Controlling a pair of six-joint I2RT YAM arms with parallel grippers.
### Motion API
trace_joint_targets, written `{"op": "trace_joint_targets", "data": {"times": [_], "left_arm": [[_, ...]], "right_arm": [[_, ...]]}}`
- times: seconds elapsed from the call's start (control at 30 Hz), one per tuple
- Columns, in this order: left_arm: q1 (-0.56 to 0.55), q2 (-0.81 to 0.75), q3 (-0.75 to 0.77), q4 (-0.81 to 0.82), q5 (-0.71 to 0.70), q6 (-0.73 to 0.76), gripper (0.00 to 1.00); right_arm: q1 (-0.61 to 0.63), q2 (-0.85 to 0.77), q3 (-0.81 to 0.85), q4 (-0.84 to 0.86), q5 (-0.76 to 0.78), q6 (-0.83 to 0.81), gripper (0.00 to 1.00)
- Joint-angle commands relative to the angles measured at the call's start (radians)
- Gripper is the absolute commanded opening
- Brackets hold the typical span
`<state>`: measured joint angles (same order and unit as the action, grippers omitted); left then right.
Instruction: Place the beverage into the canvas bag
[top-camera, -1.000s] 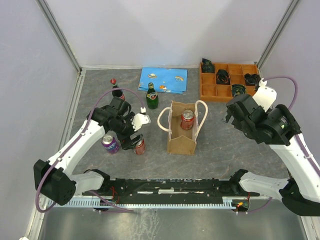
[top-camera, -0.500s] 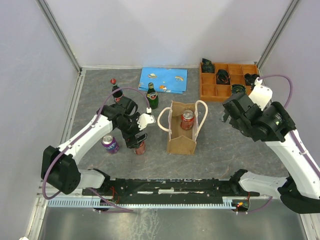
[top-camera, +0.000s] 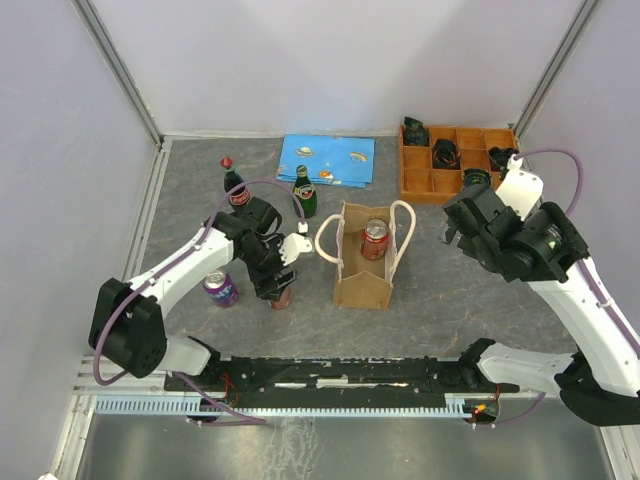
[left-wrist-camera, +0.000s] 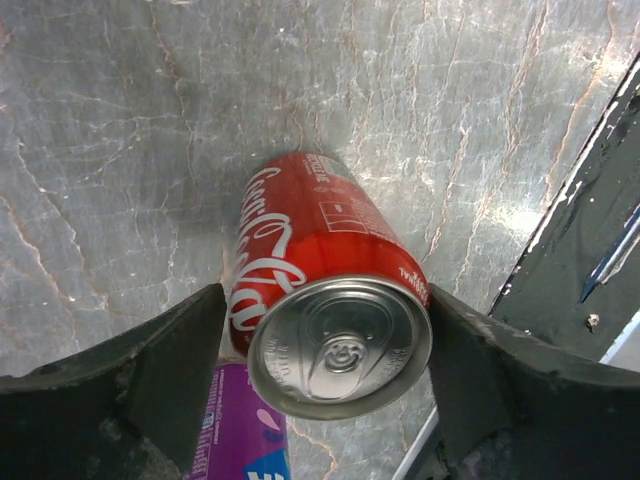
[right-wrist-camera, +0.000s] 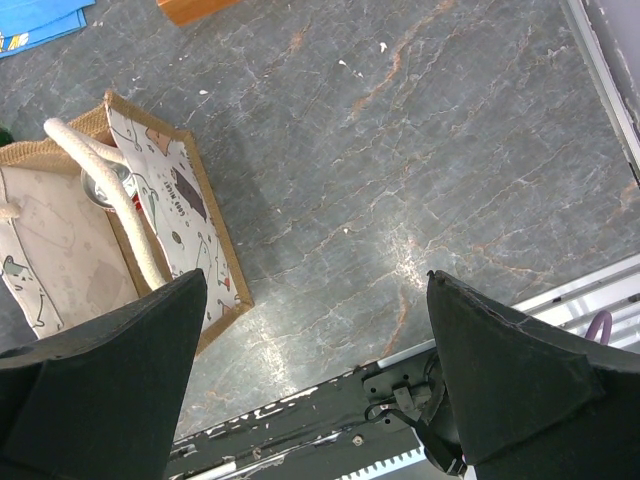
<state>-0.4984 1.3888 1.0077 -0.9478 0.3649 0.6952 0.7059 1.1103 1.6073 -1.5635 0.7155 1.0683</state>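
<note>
Currently our left gripper (left-wrist-camera: 325, 335) straddles the upright red aluminium cola can (left-wrist-camera: 320, 270), with one black finger close at each side. We cannot tell whether they press on it or merely flank it. That can stands on the grey marbled table (top-camera: 450, 295), just beside a purple drink can (top-camera: 219, 287). It is left of, and apart from, the upright tan-brown rectangular canvas bag (top-camera: 362, 287) with cream rope handles, which has a second red can (top-camera: 375, 238) inside. Our right gripper (right-wrist-camera: 315, 285) hangs above the table to the bag's right, jaws spread wide, holding nothing.
</note>
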Motion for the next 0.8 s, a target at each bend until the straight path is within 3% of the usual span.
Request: {"op": "trace_joint_targets", "data": {"times": [0.0, 0.07, 0.13, 0.33, 0.53, 0.77], "left_arm": [[-0.005, 0.004, -0.009, 0.034, 0.026, 0.034, 0.71], [-0.005, -0.001, -0.002, 0.022, 0.028, 0.035, 0.43], [-0.004, -0.010, 0.014, 0.013, 0.022, 0.027, 0.06], [0.046, -0.046, 0.167, -0.033, 0.028, -0.022, 0.03], [0.198, -0.034, 0.395, -0.086, 0.090, -0.057, 0.03], [0.236, 0.047, 0.740, -0.038, 0.236, -0.231, 0.03]], "right_arm": [[-0.003, -0.007, 0.015, 0.007, 0.022, -0.001, 0.99], [-0.002, -0.008, 0.013, 0.004, 0.025, 0.002, 0.99], [-0.003, -0.010, 0.012, 0.003, 0.025, 0.004, 0.99], [-0.004, -0.015, 0.008, 0.003, 0.022, 0.007, 0.99], [-0.005, -0.029, -0.002, 0.005, 0.025, 0.011, 0.99], [-0.003, -0.031, -0.030, 0.040, 0.011, 0.004, 0.99]]}}
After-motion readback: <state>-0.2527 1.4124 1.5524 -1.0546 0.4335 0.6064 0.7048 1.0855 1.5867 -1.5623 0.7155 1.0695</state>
